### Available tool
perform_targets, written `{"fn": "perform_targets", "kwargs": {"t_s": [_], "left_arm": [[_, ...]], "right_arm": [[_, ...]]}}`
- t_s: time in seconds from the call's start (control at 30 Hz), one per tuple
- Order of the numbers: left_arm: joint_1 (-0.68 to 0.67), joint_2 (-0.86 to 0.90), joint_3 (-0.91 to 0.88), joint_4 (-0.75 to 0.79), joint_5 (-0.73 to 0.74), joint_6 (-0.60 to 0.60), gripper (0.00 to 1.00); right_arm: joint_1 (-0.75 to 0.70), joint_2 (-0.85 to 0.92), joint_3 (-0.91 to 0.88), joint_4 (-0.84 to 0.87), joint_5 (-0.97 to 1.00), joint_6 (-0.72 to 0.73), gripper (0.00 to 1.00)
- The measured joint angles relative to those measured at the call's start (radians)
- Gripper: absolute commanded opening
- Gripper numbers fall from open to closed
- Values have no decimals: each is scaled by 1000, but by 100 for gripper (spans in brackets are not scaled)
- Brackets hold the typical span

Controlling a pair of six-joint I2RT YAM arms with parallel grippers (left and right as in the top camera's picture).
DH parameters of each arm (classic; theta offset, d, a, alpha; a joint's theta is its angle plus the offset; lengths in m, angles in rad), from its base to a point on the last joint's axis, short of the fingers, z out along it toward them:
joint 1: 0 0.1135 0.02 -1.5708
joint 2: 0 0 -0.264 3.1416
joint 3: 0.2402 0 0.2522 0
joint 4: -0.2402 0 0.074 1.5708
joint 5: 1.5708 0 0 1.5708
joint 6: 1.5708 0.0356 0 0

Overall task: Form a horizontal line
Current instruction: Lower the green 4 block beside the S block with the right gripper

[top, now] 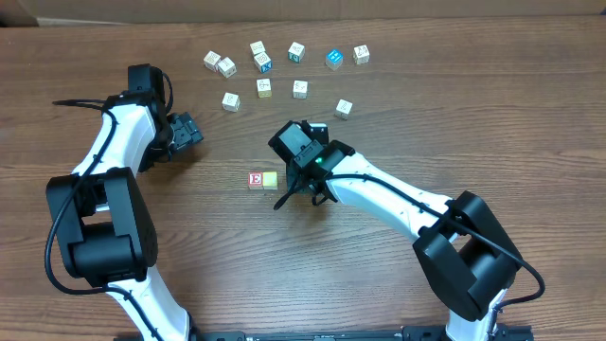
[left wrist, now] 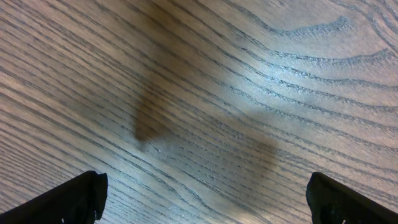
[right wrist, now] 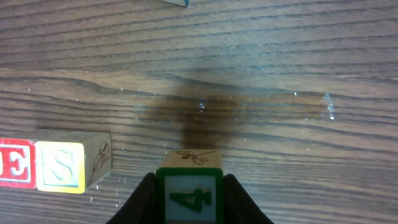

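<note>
Cubes first: the horizontal line (top: 262, 180) counts two pieces, lying near the middle of the wooden surface (top: 312, 284). They are a red cube (right wrist: 15, 163) with a white E and a pale yellow cube (right wrist: 60, 167) with an S, touching side by side.

From my right wrist camera I see the right fingers (right wrist: 142, 200) clamped on a green cube (right wrist: 188, 194) showing a 4, one finger on each side face. That cube sits to the right of the yellow one, near it but with a gap of bare wood between them. I cannot tell whether its underside touches the surface. In the overhead view the right arm covers it.

The left fingers (left wrist: 78, 198) stand wide apart over bare wood grain. That arm is off to the left, well apart from the line.

Loose letter cubes (top: 299, 89) are scattered along the far side, one blue cube (top: 333, 59) among mostly white ones.
</note>
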Motion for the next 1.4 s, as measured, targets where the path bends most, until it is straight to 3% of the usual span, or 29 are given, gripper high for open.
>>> {"fn": "perform_targets", "kwargs": {"t_s": [0.77, 0.87, 1.0, 1.4], "left_arm": [[0, 0, 0, 0, 0, 0, 99], [0, 0, 0, 0, 0, 0, 99], [0, 0, 0, 0, 0, 0, 100], [0, 0, 0, 0, 0, 0, 99]], "right_arm": [[0, 8, -25, 47, -19, 0, 19], [0, 8, -25, 49, -20, 0, 29], [0, 8, -25, 49, -22, 0, 34], [0, 8, -25, 62, -17, 1, 37]]}}
